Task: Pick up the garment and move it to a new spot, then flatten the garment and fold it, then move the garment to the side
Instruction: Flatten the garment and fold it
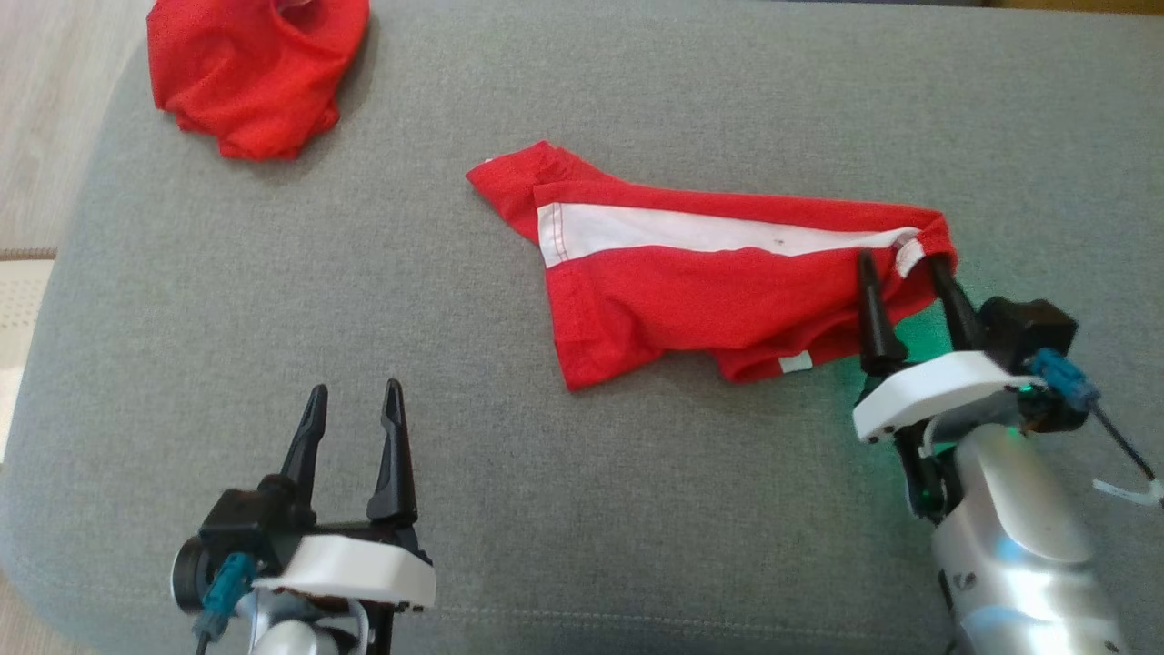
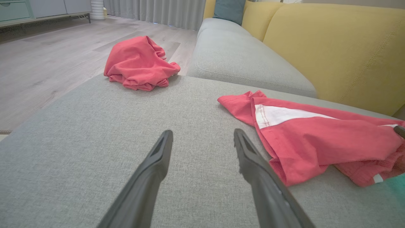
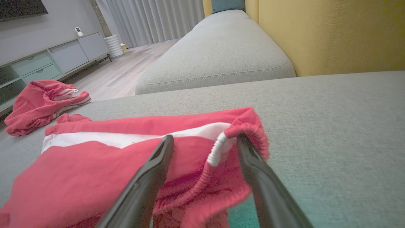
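Your garment [image 1: 691, 282], the red shorts with the white stripe, is lying flat on the grey sofa cushion [image 1: 637, 509], stretching from centre toward 3 o'clock. Your right end effector [image 1: 898, 259] is sitting at the 3 o'clock end with its fingers spread apart, and the elastic waistband [image 3: 218, 148] is bunching between them without being pinched. Your left end effector [image 1: 356, 389] is hanging at 7 o'clock over bare cushion, fingers also apart and holding nothing. A crumpled red garment [image 1: 255, 73] is sitting at 11 o'clock, well apart.
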Tool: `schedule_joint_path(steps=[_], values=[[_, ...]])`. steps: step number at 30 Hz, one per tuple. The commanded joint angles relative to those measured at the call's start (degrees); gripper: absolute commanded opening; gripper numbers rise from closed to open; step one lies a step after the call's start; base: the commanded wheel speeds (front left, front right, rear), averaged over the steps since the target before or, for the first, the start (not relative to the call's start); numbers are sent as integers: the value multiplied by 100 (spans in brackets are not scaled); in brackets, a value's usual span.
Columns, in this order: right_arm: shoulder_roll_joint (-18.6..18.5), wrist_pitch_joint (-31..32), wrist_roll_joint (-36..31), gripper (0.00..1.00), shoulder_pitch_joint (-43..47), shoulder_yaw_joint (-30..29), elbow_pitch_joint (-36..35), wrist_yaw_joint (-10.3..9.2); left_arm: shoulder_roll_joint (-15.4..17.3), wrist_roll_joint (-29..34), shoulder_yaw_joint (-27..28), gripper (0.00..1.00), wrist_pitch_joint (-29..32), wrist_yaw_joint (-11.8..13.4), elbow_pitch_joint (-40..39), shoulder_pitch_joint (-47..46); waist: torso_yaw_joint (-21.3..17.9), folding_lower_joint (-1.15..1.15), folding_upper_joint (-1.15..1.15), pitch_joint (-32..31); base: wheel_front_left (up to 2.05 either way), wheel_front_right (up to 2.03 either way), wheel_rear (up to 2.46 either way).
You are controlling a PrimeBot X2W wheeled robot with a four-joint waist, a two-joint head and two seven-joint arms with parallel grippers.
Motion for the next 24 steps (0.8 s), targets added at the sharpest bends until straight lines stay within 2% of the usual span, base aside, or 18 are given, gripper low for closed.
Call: schedule_joint_path(steps=[1, 9, 11, 13, 18, 19, 24], values=[[-18, -55, -59, 100, -195, 33, -130, -5, -10, 70, 202, 100, -29, -8, -199, -199, 16, 0, 0, 35, 0, 0, 0], [-18, -55, -143, 98, -201, -203, -122, -5, -10, 56, 191, 100, -29, 3, -194, -227, -45, 0, 0, 91, 0, 0, 0], [-18, -55, -166, 78, -222, -234, -100, -5, -10, 59, 189, 100, -29, 0, -193, -239, -54, 0, 0, 107, 0, 0, 0], [-18, -55, -181, 50, -255, -259, -71, -5, -10, 63, 189, 100, -29, 0, -190, -249, -59, 0, 0, 122, 0, 0, 0], [-18, -55, -215, 15, -355, -295, 40, -5, -10, 66, 188, 100, -29, -6, -161, -278, -55, 0, 0, 151, 0, 0, 0], [-18, -55, -239, 0, -383, -300, 56, -5, -10, 65, 192, 100, -29, -4, -156, -281, -59, 0, 0, 152, 0, 0, 0], [-18, -55, -319, 0, -384, -249, -128, -5, -10, 48, 225, 100, -29, -21, -125, -306, -140, 0, 0, 125, 0, 0, 0]])
